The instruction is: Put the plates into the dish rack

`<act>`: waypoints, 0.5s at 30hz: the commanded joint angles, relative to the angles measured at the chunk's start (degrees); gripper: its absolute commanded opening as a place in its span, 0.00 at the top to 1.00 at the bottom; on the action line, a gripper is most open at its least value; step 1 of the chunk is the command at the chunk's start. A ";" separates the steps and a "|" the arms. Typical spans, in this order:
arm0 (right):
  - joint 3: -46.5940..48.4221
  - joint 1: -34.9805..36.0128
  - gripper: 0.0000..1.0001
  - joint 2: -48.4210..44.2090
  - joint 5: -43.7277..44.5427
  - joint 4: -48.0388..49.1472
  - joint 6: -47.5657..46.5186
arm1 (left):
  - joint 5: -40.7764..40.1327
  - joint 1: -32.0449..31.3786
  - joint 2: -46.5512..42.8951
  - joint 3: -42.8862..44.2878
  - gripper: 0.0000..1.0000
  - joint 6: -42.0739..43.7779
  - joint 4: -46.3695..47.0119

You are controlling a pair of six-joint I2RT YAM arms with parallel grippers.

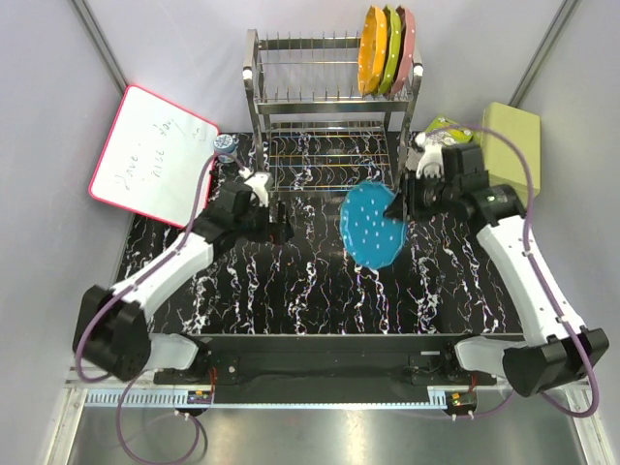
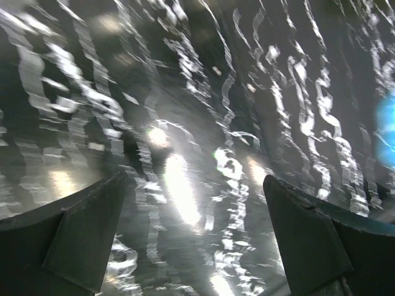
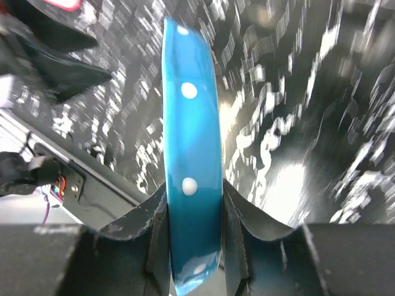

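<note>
One blue plate (image 1: 374, 225) tilts in right pincer (image 1: 397, 205).

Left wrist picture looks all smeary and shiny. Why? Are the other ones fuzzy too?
Left wrist: the marbled tabletop smears into blurry streaks with bright glare patches, and the blue plate is just a smudge at the edge. Right wrist: the plate is fairly crisp in the right gripper, background smeared. Top external: sharp except for the blurred arms.

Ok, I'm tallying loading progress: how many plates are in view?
4. The orange plate, yellow-green plate and pink plate stand on edge at the right end of the dish rack's top tier; the blue plate is held by the right gripper over the table. None looks hidden.
</note>
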 commanded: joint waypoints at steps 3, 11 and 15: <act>31.62 6.70 1.00 5.01 -2.94 -1.74 -8.76 | -15.98 0.32 -8.83 -0.87 0.01 11.27 -3.36; 71.53 10.40 1.00 26.62 7.17 1.59 -13.96 | -15.55 3.91 -13.84 -2.11 0.01 11.89 -2.12; 82.09 12.76 1.00 34.80 20.13 11.06 -16.76 | -13.62 6.73 -15.07 -2.98 0.01 9.70 -1.25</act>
